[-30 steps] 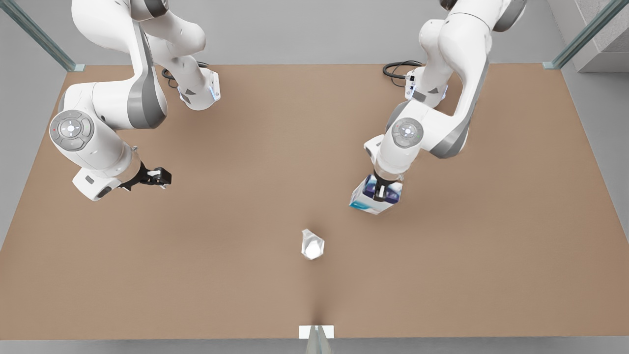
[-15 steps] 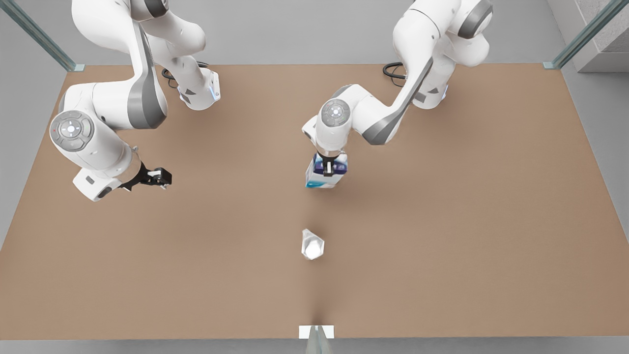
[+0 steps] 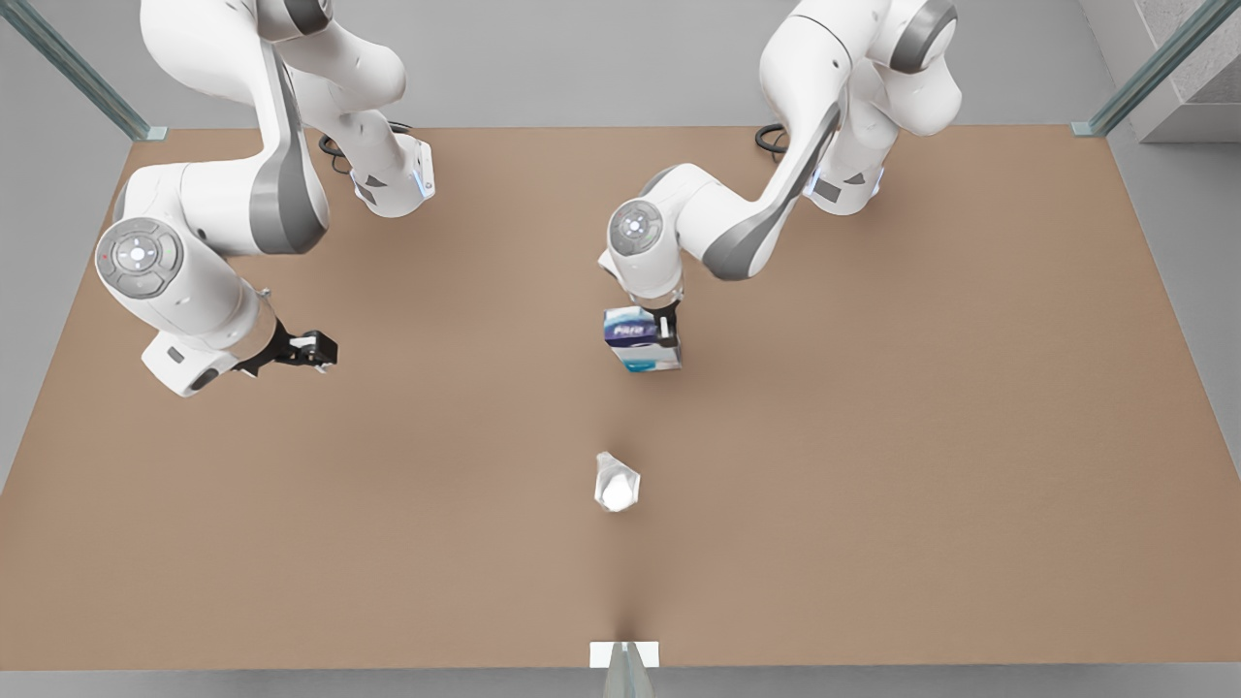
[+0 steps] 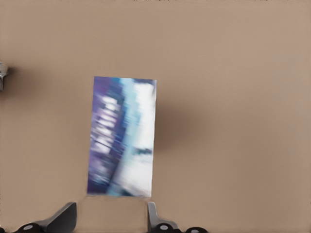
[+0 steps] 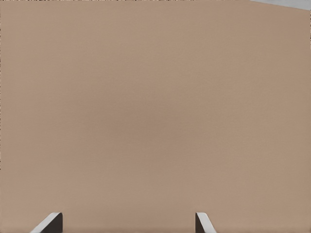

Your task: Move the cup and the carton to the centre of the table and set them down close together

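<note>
Carton (image 3: 641, 340) mid-table, left gripper (image 3: 668, 325) above it, fingers parted, released. Right gripper (image 3: 312, 348) open, waiting. Cup (image 3: 616, 483) apart.

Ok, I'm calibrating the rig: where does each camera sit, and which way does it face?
Front view: high, off the arms, looking down at the table; both arms show.
Left wrist view: above the carton, facing down; left end effector fingertips show.
Right wrist view: faces the table; right end effector fingertips show.
Shared: front and left wrist views show the carton.
</note>
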You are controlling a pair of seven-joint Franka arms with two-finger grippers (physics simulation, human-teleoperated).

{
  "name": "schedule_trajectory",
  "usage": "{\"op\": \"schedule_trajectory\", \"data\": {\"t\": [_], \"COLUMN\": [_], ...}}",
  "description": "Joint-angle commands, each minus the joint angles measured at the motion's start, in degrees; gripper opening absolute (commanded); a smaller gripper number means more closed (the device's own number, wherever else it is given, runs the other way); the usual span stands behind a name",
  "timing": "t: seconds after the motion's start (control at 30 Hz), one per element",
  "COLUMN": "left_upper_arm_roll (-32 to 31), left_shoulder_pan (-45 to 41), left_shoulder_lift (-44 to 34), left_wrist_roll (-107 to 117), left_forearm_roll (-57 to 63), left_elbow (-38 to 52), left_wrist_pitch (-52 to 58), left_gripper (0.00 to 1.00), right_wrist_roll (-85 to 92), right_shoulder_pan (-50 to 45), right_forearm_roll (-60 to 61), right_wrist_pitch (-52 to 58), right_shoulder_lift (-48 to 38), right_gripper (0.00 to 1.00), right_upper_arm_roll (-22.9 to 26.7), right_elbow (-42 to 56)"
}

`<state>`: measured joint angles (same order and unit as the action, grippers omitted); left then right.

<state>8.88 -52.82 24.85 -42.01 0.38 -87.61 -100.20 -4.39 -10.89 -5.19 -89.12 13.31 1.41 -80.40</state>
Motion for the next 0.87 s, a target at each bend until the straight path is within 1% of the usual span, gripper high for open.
{"op": "schedule_trajectory", "data": {"t": [0.0, 0.1, 0.13, 0.17, 0.23, 0.27, 0.3, 0.33, 0.37, 0.43, 0.47, 0.5, 0.53, 0.6, 0.63, 0.67, 0.7, 0.73, 0.77, 0.8, 0.83], "left_upper_arm_roll": [0.1, 0.3, 0.3, 0.7, 2.2, 2.1, 2.0, 1.4, 2.1, 2.1, 0.7, -2.6, -2.5, -8.0, -8.2, -14.1, -16.7, -11.0, -1.9, 0.1, -0.1], "left_shoulder_pan": [0.1, 3.0, 5.1, 5.8, 13.8, 17.7, 21.7, 27.5, 30.8, 36.4, 40.2, 44.6, 44.6, 50.5, 49.8, 53.1, 54.3, 50.6, 44.3, 44.7, 45.5], "left_shoulder_lift": [-0.2, -3.1, -5.1, -5.9, -7.7, -9.3, -10.1, -10.3, -11.0, -10.8, -10.3, -10.4, -10.6, -10.3, -10.3, -11.0, -12.7, -14.0, -14.3, -13.7, -13.5], "left_wrist_roll": [0.0, 0.0, 5.5, 12.8, 22.3, 30.0, 38.2, 43.9, 49.1, 50.9, 50.8, 50.8, 50.8, 51.2, 54.6, 56.9, 58.1, 52.9, 46.9, 43.8, 45.4], "left_forearm_roll": [-0.3, -0.2, 0.3, 0.4, 0.1, -0.2, 0.0, -0.2, 0.7, 1.9, 1.8, 1.8, 3.0, 5.6, 5.6, 5.8, 6.7, 6.7, 6.0, 2.1, 1.9], "left_elbow": [0.0, -0.5, 0.2, 1.7, 5.3, 5.7, 6.1, 6.1, 6.1, 6.8, 6.9, 6.8, 6.8, 6.8, 6.7, 5.1, 3.6, 3.6, 4.1, 4.4, 4.7], "left_wrist_pitch": [0.0, 0.1, 1.1, 5.3, 7.6, 10.7, 11.7, 12.0, 13.5, 13.0, 12.9, 12.4, 12.5, 11.2, 11.3, 11.1, 10.3, 10.4, 10.7, 10.9, 11.7], "left_gripper": [1.0, 1.0, 1.0, 1.0, 1.0, 1.0, 1.0, 1.0, 1.0, 1.0, 1.0, 1.0, 1.0, 1.0, 1.0, 1.0, 1.0, 1.0, 1.0, 1.0, 1.0], "right_wrist_roll": [0.0, 0.0, 0.0, 0.0, 0.0, 0.0, 0.0, 0.0, 0.0, 0.0, 0.0, 0.0, 0.0, 0.0, 0.0, 0.0, 0.0, 0.0, 0.0, 0.0, 0.0], "right_shoulder_pan": [0.0, 0.0, 0.0, 0.0, 0.0, 0.0, 0.0, 0.0, 0.0, 0.0, 0.0, 0.0, 0.0, 0.0, 0.0, 0.0, 0.0, 0.0, 0.0, 0.0, 0.0], "right_forearm_roll": [0.0, 0.0, 0.0, 0.0, 0.0, 0.0, 0.0, 0.0, 0.0, 0.0, 0.0, 0.0, 0.0, 0.0, 0.0, 0.0, 0.0, 0.0, 0.0, 0.0, 0.0], "right_wrist_pitch": [0.0, 0.0, 0.0, 0.0, 0.0, 0.0, 0.0, 0.0, 0.0, -0.1, -0.1, -0.1, -0.1, 0.0, -0.1, -0.1, -0.1, -0.1, -0.1, -0.1, -0.1], "right_shoulder_lift": [0.0, 0.0, 0.0, 0.0, 0.0, 0.0, 0.0, 0.0, 0.0, 0.0, 0.0, 0.0, 0.0, 0.0, 0.0, 0.0, 0.0, 0.0, 0.0, 0.0, 0.0], "right_gripper": [1.0, 1.0, 1.0, 1.0, 1.0, 1.0, 1.0, 1.0, 1.0, 1.0, 1.0, 1.0, 1.0, 1.0, 1.0, 1.0, 1.0, 1.0, 1.0, 1.0, 1.0], "right_upper_arm_roll": [0.0, 0.0, 0.0, 0.0, 0.0, 0.0, 0.0, 0.0, 0.0, 0.0, 0.0, 0.0, 0.0, 0.0, 0.0, 0.0, 0.0, 0.0, 0.0, 0.0, 0.0], "right_elbow": [0.0, 0.0, 0.0, 0.0, 0.0, 0.0, 0.1, 0.1, 0.0, 0.0, 0.0, 0.0, 0.0, 0.0, 0.0, 0.1, 0.0, 0.0, 0.0, 0.0, 0.0]}}
